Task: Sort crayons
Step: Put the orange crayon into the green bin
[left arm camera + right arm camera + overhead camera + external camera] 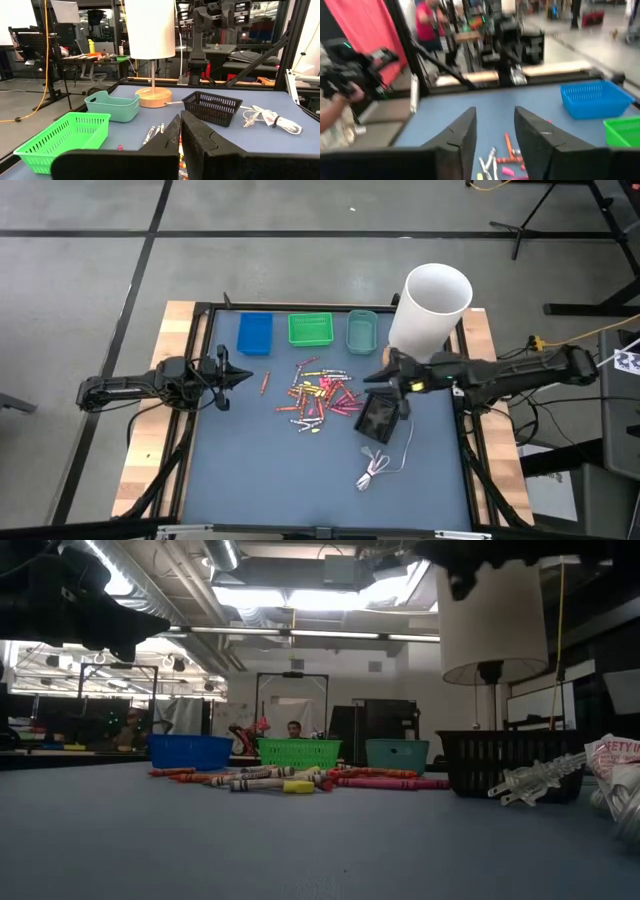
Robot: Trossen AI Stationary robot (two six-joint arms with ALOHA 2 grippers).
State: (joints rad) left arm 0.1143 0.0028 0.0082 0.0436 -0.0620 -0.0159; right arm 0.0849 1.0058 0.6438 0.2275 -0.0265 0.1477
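I see the crayons (320, 394) lying in a loose heap near the middle of the counter (250, 460), with one orange crayon (265, 383) apart on the heap's left side. Behind the heap, along the far edge, stand a blue tray (255, 333), a green tray (311, 329) and a teal tray (361, 331) in a row, with narrow gaps between them. Just beside the heap on its right sits a black basket (380, 418), and nearer the front edge lies a coiled white cable (378, 469). A lamp with a white shade (432, 306) fills the far right corner. The front half of the counter is mostly bare blue surface. My left end effector (243, 376) hangs left of the heap, its fingers pressed together on nothing. My right end effector (372, 379) hangs above the heap's right edge, over the basket, fingers parted and empty in the wrist view.
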